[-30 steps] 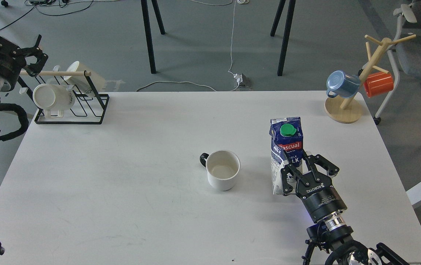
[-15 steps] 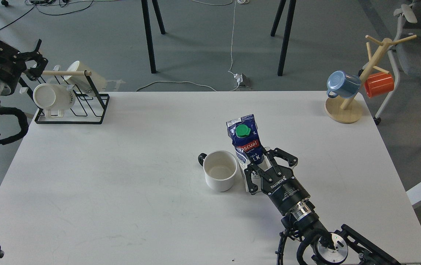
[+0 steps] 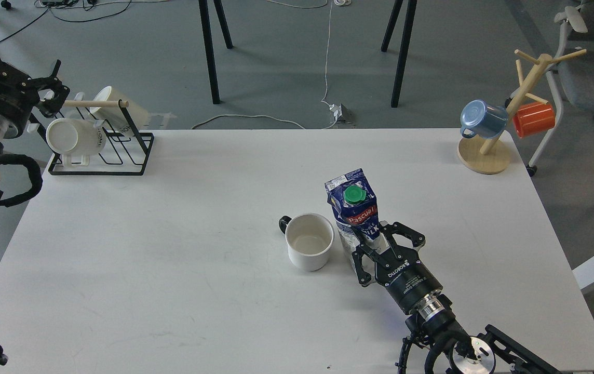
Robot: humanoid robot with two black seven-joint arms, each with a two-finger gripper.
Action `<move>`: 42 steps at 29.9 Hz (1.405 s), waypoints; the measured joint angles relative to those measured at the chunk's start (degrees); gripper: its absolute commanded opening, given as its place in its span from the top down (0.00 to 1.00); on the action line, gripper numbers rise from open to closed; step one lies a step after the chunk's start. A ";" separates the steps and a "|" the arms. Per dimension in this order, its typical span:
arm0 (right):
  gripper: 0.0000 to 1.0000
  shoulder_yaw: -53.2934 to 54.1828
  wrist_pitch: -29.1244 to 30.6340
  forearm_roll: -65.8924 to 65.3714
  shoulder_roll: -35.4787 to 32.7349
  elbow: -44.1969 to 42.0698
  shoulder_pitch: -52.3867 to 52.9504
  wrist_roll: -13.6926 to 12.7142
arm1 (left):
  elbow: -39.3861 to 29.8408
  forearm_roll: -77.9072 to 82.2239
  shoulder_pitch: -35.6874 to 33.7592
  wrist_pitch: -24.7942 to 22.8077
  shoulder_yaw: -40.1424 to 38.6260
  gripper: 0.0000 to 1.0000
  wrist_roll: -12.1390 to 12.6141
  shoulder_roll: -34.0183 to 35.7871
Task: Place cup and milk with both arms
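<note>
Two task objects stand close together right of centre on the white desk (image 3: 172,234), seen from the head view. The cup (image 3: 309,241), a plain white mug with a small black handle pointing left, sits upright with its mouth open upward. Just to its right stands the milk carton (image 3: 355,213), blue and white with a green screw cap (image 3: 354,194), leaning slightly; whether it touches the cup cannot be told. The right hand (image 3: 382,246) reaches in from the near right, its fingers closed around the lower part of the carton. The left hand (image 3: 42,96) is held at the far left, off the desk edge beside a black wire rack (image 3: 120,153) holding two cream mugs; its fingers appear spread, gripping nothing. A wooden mug tree (image 3: 504,119) at the far right corner carries a blue mug (image 3: 481,118) and an orange mug (image 3: 535,118).
</note>
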 measured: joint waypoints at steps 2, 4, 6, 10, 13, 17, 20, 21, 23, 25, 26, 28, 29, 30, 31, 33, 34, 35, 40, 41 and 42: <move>0.17 0.08 -0.06 0.01 0.00 -0.01 -0.16 0.12 | 0.00 0.00 0.00 -0.01 0.00 0.01 0.00 0.05; 0.07 0.10 -0.11 0.02 -0.01 -0.02 -0.54 0.16 | -0.02 0.00 0.00 -0.05 0.00 0.01 0.00 0.14; 0.06 0.15 -0.11 0.08 -0.05 -0.01 -0.90 0.17 | -0.02 0.00 0.00 -0.07 0.00 0.01 0.00 0.19; 0.04 0.22 -0.01 0.08 -0.13 0.10 -1.13 0.19 | -0.05 0.00 0.00 -0.09 0.00 0.01 0.00 0.20; 0.03 0.26 0.02 0.08 -0.81 0.31 -1.73 0.24 | -0.06 0.00 0.03 -0.09 0.00 0.01 0.00 0.19; 0.02 0.29 0.03 0.10 -2.33 2.21 -3.40 0.25 | -0.06 0.00 0.07 -0.09 0.00 0.01 0.00 -0.06; 0.02 0.23 0.03 0.10 -4.53 4.81 -5.86 0.24 | -0.06 0.00 0.12 -0.09 -0.01 0.01 0.00 -0.17; 0.02 0.23 0.03 0.10 -5.68 5.96 -6.77 0.23 | -0.06 -0.02 0.14 -0.09 -0.01 0.01 0.00 -0.18; 0.02 0.22 0.03 0.06 -8.03 8.04 -8.47 0.22 | -0.06 -0.07 0.15 -0.09 -0.01 0.01 -0.01 -0.19; 0.02 0.22 0.03 0.04 -10.20 9.53 -10.07 0.21 | -0.06 -0.10 0.16 -0.09 -0.01 0.01 -0.07 -0.19; 0.02 0.22 0.03 0.03 -11.25 9.93 -10.82 0.20 | -0.06 -0.10 0.16 -0.09 -0.04 0.01 -0.07 -0.20; 0.02 0.33 0.03 0.02 -13.27 10.27 -11.96 0.20 | -0.06 -0.10 0.16 -0.09 -0.07 0.01 -0.07 -0.22; 0.02 0.58 0.03 0.02 -14.47 10.35 -12.43 0.20 | -0.08 -0.11 0.15 -0.09 -0.08 0.01 -0.07 -0.24; 0.02 1.01 0.03 0.01 -15.68 10.36 -12.72 0.19 | -0.11 -0.13 0.15 -0.09 -0.08 0.01 -0.07 -0.24; 0.02 1.74 0.03 0.02 -17.19 10.39 -12.93 0.21 | -0.13 -0.17 0.13 -0.09 -0.09 0.01 -0.07 -0.24; 0.02 3.56 0.03 0.07 -20.10 10.49 -13.10 0.33 | -0.16 -0.23 0.05 -0.16 -0.09 0.01 0.02 -0.23; 0.02 4.75 0.03 0.13 -21.49 10.60 -13.11 0.45 | -0.17 -0.25 0.04 -0.22 -0.09 0.01 0.06 -0.23; 0.02 6.26 0.03 0.19 -22.67 10.74 -13.09 0.55 | -0.19 -0.26 0.04 -0.33 -0.09 0.01 0.10 -0.23; 0.02 15.91 0.03 0.22 -24.90 10.43 -11.51 0.46 | -0.22 -0.44 0.04 -0.71 -0.18 0.01 0.25 -0.94; 0.02 17.67 0.03 0.17 -25.06 10.07 -10.42 0.28 | -0.23 -0.45 0.04 -0.74 -0.18 0.01 0.34 -1.48; 0.02 19.17 0.03 0.16 -25.19 9.45 -8.84 0.17 | -0.26 -0.44 0.04 -0.78 -0.18 0.01 0.44 -2.04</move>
